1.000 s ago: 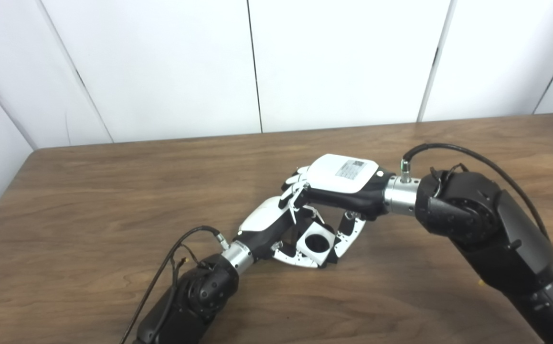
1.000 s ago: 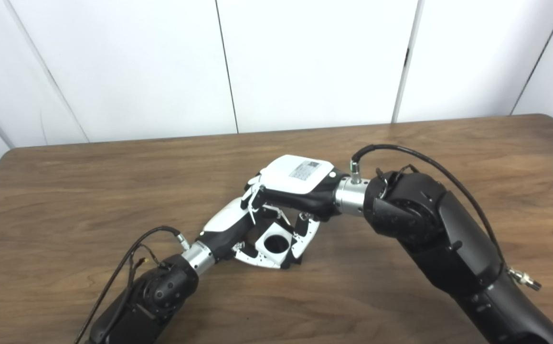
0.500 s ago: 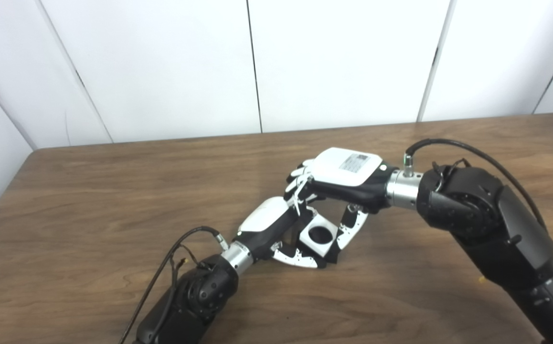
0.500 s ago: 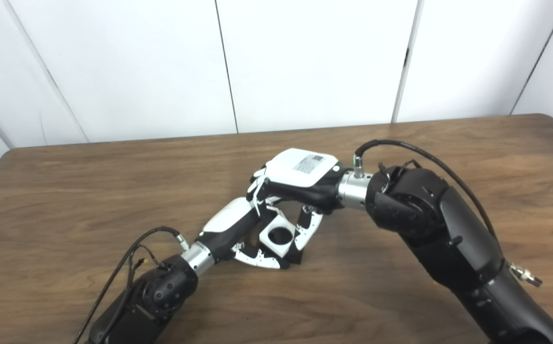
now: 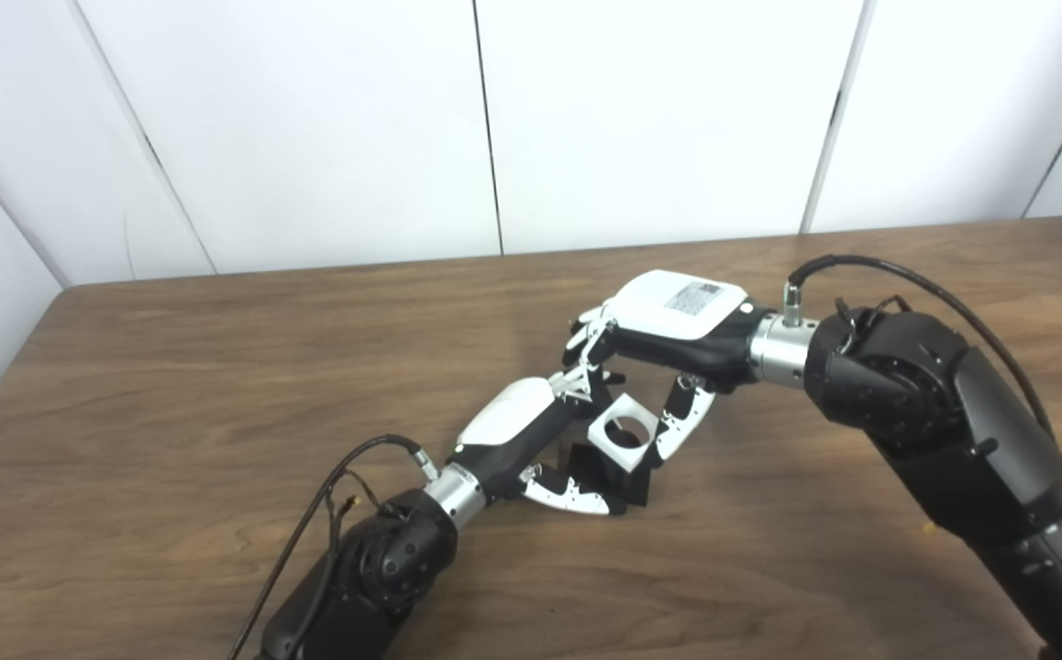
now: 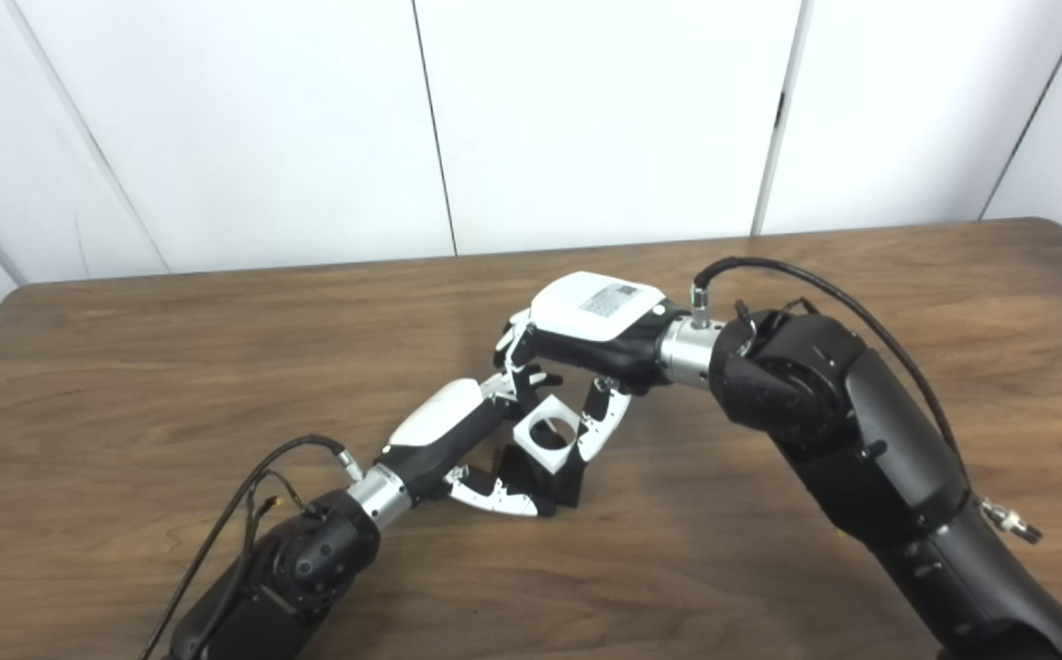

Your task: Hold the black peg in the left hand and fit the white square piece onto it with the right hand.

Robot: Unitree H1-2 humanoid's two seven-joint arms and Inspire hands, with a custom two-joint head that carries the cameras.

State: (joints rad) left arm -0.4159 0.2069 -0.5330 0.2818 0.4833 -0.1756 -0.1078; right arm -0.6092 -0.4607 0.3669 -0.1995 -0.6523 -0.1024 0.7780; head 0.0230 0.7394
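At frame centre, my left robot hand (image 5: 531, 431) clamps the black peg (image 5: 606, 472); my right robot hand (image 5: 669, 321) pinches the white piece (image 5: 621, 433) just above it, over the worktop (image 5: 219, 385).

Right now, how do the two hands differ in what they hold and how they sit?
The left hand lies low by the table, fingers round the black peg; the right hand is raised above it, palm down. The right hand's fingers pinch the white square piece, whose round hole faces up; the left hand's hold dark parts only. Both hands are shut on something, and they meet at mid-table.
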